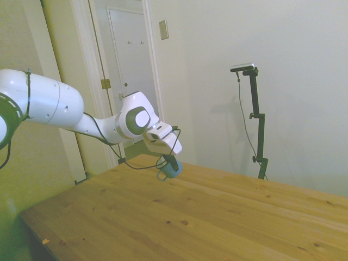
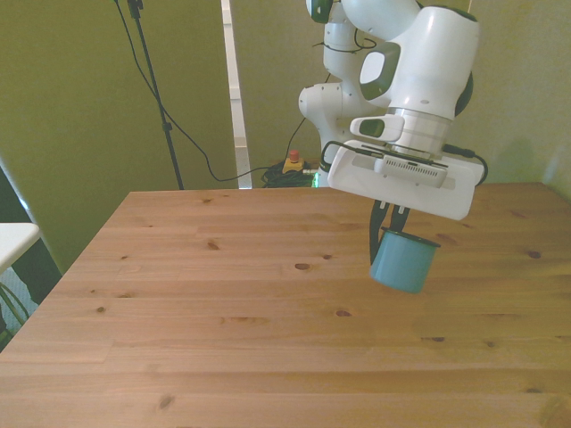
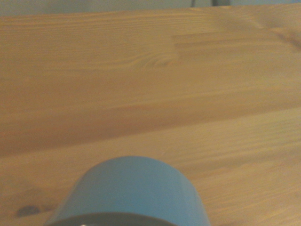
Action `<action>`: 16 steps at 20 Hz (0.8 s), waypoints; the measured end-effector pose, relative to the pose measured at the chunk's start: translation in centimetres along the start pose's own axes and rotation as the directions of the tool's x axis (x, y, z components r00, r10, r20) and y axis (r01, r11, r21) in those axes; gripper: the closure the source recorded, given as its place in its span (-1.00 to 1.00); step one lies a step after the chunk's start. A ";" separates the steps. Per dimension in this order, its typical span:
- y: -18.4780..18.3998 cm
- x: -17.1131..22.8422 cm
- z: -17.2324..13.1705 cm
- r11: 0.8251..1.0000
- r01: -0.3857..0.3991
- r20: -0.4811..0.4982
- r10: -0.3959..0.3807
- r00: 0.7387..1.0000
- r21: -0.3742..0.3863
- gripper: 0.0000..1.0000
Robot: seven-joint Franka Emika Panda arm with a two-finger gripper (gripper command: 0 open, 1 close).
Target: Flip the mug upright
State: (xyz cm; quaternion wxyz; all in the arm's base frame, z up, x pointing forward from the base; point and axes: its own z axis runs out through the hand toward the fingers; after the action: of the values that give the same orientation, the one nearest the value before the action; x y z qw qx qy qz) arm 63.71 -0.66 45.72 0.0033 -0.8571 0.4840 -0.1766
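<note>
A small blue-teal mug (image 2: 403, 261) hangs tilted under my gripper (image 2: 393, 221), which is shut on its rim. The rim faces up toward the gripper and the base points down and slightly away. A blue loop handle (image 2: 375, 246) shows on the side toward the side view's left. In the side view the mug (image 1: 172, 169) sits just below the gripper (image 1: 166, 159) near the table's far edge, apparently off the wood. The wrist view shows the mug's blue body (image 3: 131, 190) close up, with the tabletop beyond it.
The wooden table (image 2: 223, 294) spreads wide below the mug. A white ledge (image 2: 13, 239) stands off the table's corner at the front view's left. Cables and a red button (image 2: 292, 164) lie on the floor behind the table.
</note>
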 end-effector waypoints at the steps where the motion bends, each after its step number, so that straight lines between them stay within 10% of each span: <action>1: 0.6 -0.2 0.0 1.000 0.004 0.049 -0.005 0.999 0.016 1.00; 16: 3.5 -1.6 4.2 0.997 -0.024 0.295 0.044 0.954 -0.071 1.00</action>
State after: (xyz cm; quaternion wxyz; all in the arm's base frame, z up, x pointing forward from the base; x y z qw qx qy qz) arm 61.32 -1.88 40.62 0.0506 -0.8649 0.4984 -0.0299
